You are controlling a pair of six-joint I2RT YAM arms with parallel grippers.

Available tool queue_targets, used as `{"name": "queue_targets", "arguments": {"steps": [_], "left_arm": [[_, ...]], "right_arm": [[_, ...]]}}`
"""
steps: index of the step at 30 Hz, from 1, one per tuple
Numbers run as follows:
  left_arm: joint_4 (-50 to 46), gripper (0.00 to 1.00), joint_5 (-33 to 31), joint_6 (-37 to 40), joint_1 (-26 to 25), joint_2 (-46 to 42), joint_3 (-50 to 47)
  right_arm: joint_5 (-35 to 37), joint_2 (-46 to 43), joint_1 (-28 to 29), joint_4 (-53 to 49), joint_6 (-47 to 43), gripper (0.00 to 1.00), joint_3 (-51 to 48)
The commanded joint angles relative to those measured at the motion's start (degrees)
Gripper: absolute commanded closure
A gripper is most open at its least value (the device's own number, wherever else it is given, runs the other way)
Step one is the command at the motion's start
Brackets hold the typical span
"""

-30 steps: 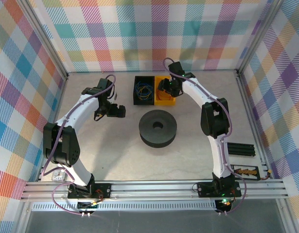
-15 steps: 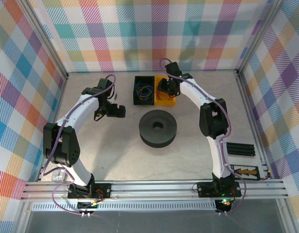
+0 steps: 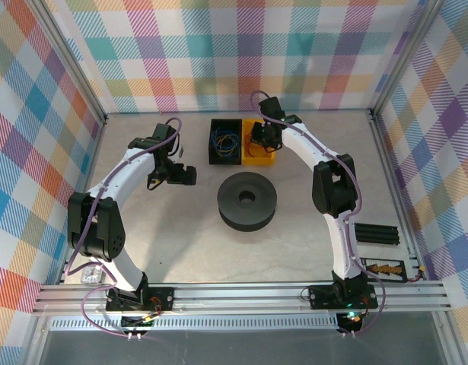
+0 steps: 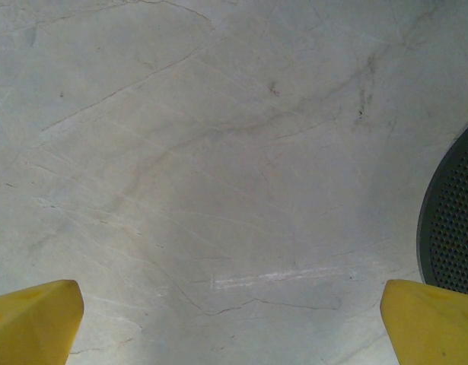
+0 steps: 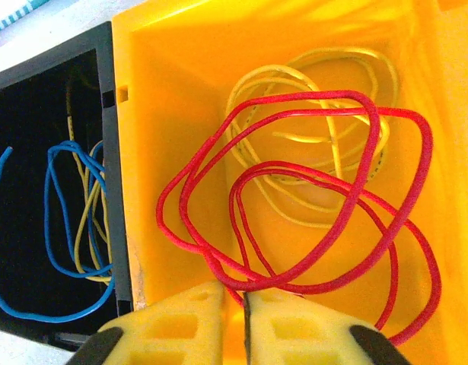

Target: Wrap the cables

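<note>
**Red cable** (image 5: 317, 96): several loose loops lying in the yellow bin (image 5: 173, 91) over a yellow cable (image 5: 310, 140). Blue cable (image 5: 66, 144) and more yellow strands lie in the adjoining black bin (image 5: 104, 76).

The wire looks very light, limp and springy. It will probably snag on its neighbours and slip from a loose hold, so a single strand at the near bend of a loop is the best place to take it.

**Right pincer** (image 5: 245, 319): fingers pressed almost together at that bend, with red strands running under the tips. Whether one is actually caught cannot be told.

The bin walls stand close on all sides, so straight up is the free way out.

**Left pincer** (image 4: 234, 319): spread wide over bare worktop (image 4: 218, 152), with open room around it and the black disc (image 4: 454, 220) at its side.
</note>
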Motion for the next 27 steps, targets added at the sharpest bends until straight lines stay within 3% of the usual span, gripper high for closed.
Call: {"name": "queue_targets", "arguments": {"steps": [1, 4, 11, 16, 22, 27], "left_arm": [[-0.4, 0.00, -0.2, 0.6, -0.4, -0.5, -0.7], [-0.4, 0.00, -0.2, 0.6, -0.4, -0.5, -0.8], [-0.5, 0.00, -0.1, 1.0, -0.4, -0.6, -0.7], [-0.5, 0.00, 0.1, 0.9, -0.4, -1.1, -0.9], [-0.7, 0.00, 0.1, 1.1, -0.4, -1.2, -0.9], [-1.2, 0.00, 0.0, 1.4, -0.4, -1.4, -0.7]], "right_arm": [[-0.4, -2.3, 0.2, 0.3, -1.7, 0.87, 1.3], [-2.2, -3.1, 0.2, -0.2, -5.6, 0.77, 1.9], [-6.2, 0.2, 0.2, -10.4, -24.8, 0.56, 13.4], [-10.4, -0.9, 0.4, -11.9, -36.5, 0.41, 14.1], [-10.5, 1.2, 0.7, -13.9, -49.2, 0.33, 14.4], [-11.3, 4.1, -0.3, -11.5, -53.5, 0.36, 14.6]]}}
